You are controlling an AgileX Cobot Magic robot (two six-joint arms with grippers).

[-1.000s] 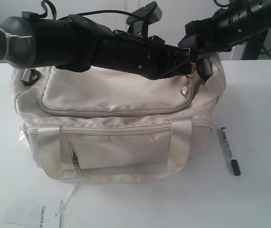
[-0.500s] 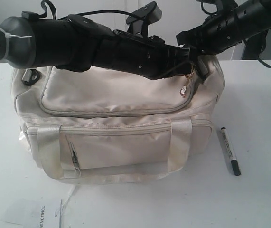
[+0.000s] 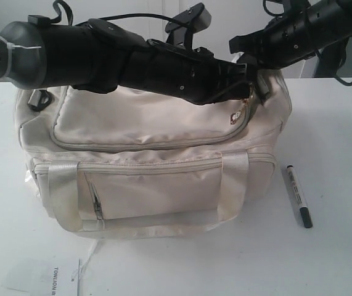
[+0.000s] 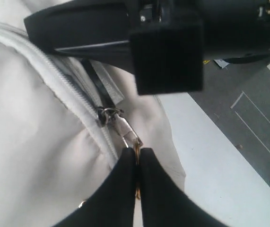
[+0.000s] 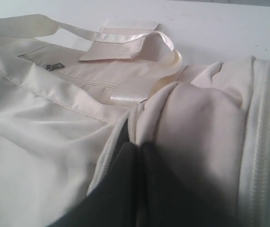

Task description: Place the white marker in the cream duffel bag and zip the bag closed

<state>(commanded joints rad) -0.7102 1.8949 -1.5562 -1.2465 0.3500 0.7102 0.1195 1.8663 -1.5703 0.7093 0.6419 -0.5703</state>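
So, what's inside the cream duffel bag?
Hidden: the top of the cream duffel bag covers its interior. The white marker lies outside, on the table beside it.

Item 1: cream duffel bag [image 3: 151, 123]. Soft cream fabric, shiny webbing handles, zipped front pocket. Stands upright on the white table [image 3: 336, 259]. Top zip closed along its visible front edge; gold charm [image 3: 238, 117] hangs at the right end.

Item 2: white marker [image 3: 298, 195]. White barrel, dark print, black ends. Lies flat on the table, just right of the bag, not touching it.
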